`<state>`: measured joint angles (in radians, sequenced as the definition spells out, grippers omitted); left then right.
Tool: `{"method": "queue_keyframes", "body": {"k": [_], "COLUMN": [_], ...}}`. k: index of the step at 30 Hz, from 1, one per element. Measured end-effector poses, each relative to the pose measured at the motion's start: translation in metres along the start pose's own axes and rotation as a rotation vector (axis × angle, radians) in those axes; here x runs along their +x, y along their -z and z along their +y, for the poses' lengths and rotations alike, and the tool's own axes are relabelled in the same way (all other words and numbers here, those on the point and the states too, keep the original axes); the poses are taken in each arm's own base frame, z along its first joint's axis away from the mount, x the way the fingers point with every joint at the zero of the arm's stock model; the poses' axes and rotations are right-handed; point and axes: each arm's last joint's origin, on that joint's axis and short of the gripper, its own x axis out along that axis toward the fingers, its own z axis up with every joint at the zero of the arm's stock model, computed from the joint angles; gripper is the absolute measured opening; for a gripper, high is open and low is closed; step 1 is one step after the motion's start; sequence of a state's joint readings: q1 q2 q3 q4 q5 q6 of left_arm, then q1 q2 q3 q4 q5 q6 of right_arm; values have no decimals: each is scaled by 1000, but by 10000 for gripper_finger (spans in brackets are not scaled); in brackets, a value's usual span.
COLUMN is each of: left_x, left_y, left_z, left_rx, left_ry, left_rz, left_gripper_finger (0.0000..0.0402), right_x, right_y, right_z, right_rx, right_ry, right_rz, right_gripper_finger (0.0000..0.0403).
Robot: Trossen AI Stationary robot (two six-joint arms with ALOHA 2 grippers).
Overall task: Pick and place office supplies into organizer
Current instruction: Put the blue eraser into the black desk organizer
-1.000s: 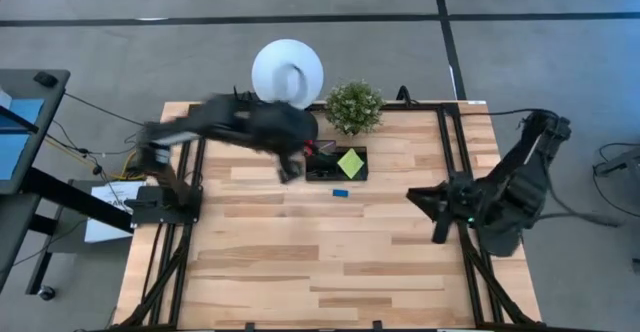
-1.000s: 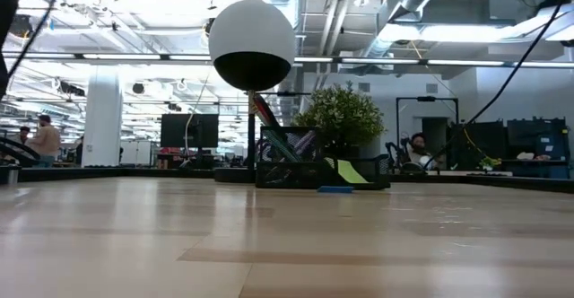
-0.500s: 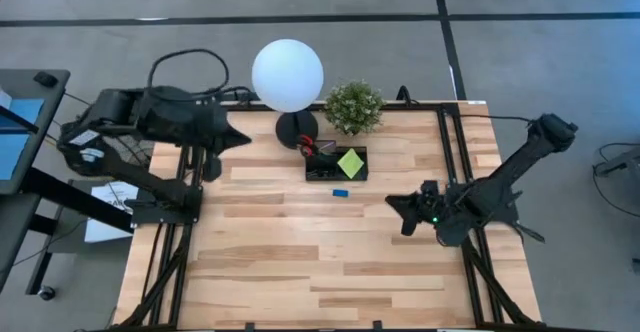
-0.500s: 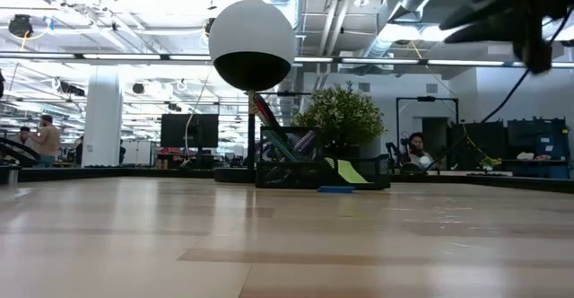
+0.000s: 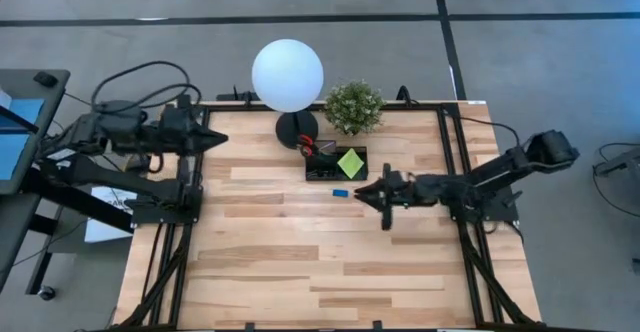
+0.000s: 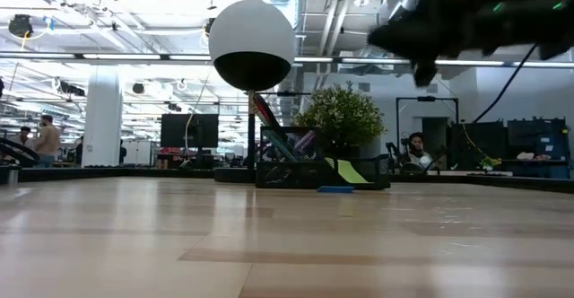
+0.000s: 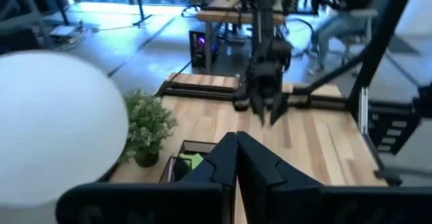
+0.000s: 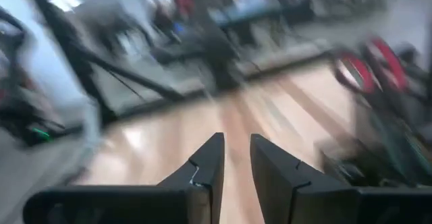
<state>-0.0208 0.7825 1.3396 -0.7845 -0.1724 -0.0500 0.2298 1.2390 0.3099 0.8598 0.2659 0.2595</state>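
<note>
The black organizer [image 5: 326,171] stands by the far edge, in front of the lamp. It holds the lime-green sticky pad [image 5: 350,162], red-handled scissors [image 5: 304,150] and pens. In the low view the organizer [image 6: 296,165] shows the pens upright. The small blue eraser [image 5: 341,192] lies flat on the table just in front of it. My right gripper [image 5: 362,194] hovers right of the eraser, pointing left, its fingers [image 8: 233,145] a little apart and empty. My left gripper [image 5: 206,140] is shut and empty at the far left edge, pointing right.
A lamp with a white globe [image 5: 288,75] and a round black base [image 5: 296,127] stands left of the potted plant [image 5: 354,105] at the far edge. Bare wooden table [image 5: 300,262] stretches toward the near edge. People sit in the room beyond.
My left arm has pulled back from over the organizer to the table's far left edge. My right arm has stretched from the right edge toward the left and now hovers close to the eraser. The objects have kept still.
</note>
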Motion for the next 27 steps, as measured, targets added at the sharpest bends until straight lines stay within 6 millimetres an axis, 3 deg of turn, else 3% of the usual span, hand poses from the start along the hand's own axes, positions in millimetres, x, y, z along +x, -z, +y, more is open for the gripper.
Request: {"method": "queue_keyframes", "body": {"k": [7, 11, 17, 21, 27], "left_x": [-26, -35, -41, -41, -40], "left_y": [6, 7, 7, 7, 7], "left_z": [5, 7, 9, 9, 9], "left_rx": [-114, -135, -153, -152, -148], "left_ry": [-13, -14, -36, -49, -50], "left_rz": [-58, -85, -105, -104, -102], "left_gripper_finger": [0, 0, 0, 0, 0], "right_x": [28, 46, 76, 92, 106], "right_y": [10, 5, 7, 21, 30], "right_z": [-32, -41, -39, -41, -45], "right_rx": [118, 125, -27, -139, -281], "right_ry": [186, 91, -85, -82, -49], "right_rz": [145, 188, 372, 545, 576], "right_gripper_finger": [65, 66, 80, 110, 168]}}
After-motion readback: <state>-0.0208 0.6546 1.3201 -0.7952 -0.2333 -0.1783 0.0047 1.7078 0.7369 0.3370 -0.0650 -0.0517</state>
